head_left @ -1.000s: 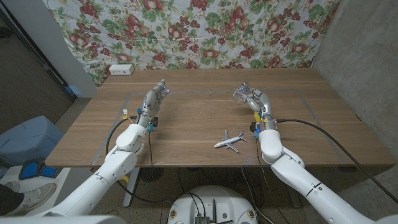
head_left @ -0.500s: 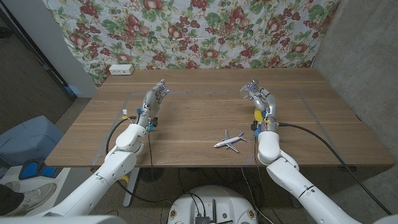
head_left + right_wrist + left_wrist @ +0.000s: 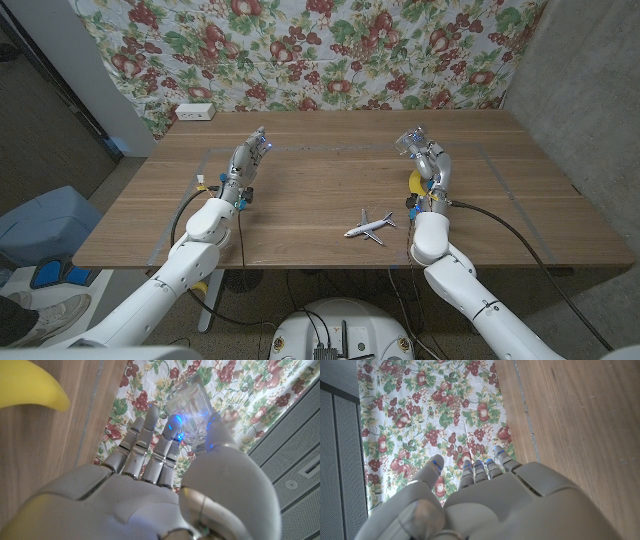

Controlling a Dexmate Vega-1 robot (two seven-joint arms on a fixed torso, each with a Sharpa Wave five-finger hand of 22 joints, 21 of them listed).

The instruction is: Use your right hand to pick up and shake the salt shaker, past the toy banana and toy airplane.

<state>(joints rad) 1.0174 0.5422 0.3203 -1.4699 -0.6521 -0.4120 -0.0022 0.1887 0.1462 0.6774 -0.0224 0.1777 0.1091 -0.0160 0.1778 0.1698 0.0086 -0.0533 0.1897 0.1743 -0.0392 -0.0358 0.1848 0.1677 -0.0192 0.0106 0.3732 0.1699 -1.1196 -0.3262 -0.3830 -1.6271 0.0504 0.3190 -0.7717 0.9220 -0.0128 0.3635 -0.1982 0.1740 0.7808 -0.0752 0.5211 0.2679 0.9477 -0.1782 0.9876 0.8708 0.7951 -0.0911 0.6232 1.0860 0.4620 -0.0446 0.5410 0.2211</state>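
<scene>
Right hand: the right hand (image 3: 428, 160) held the salt shaker (image 3: 411, 141) clamped between thumb and fingers, lifted off the surface (image 3: 310, 200) over its far right part; the right wrist view showed the clear shaker (image 3: 192, 400) pinched at the fingertips (image 3: 172, 427).
Change: across the last second the hand and shaker had swung from a spot nearer the middle toward the robot's right and a little farther back, the forearm turning more upright (judged to be one stroke of the shake, not a carry).
Meaning for the task: the pick-up looked done, and the shaking seemed under way; how many strokes were left could not be told.
Toy banana: the toy banana (image 3: 414, 182) lay on the surface just beside the right wrist, partly hidden by the arm; its yellow tip showed in the right wrist view (image 3: 30, 390).
Toy airplane: the toy airplane (image 3: 369, 226) sat nearer the robot, well apart from the raised hand and unmoved.
Left hand: the left hand (image 3: 246, 163) stood on the left side with fingers apart and nothing in it, unchanged.
Open room: bare wood lay between the two hands and out to the right edge, so a sideways swing had space.
Edges: the far edge, with the flowered cloth (image 3: 330, 50) behind it, was near the shaker, so strokes were better kept sideways.
</scene>
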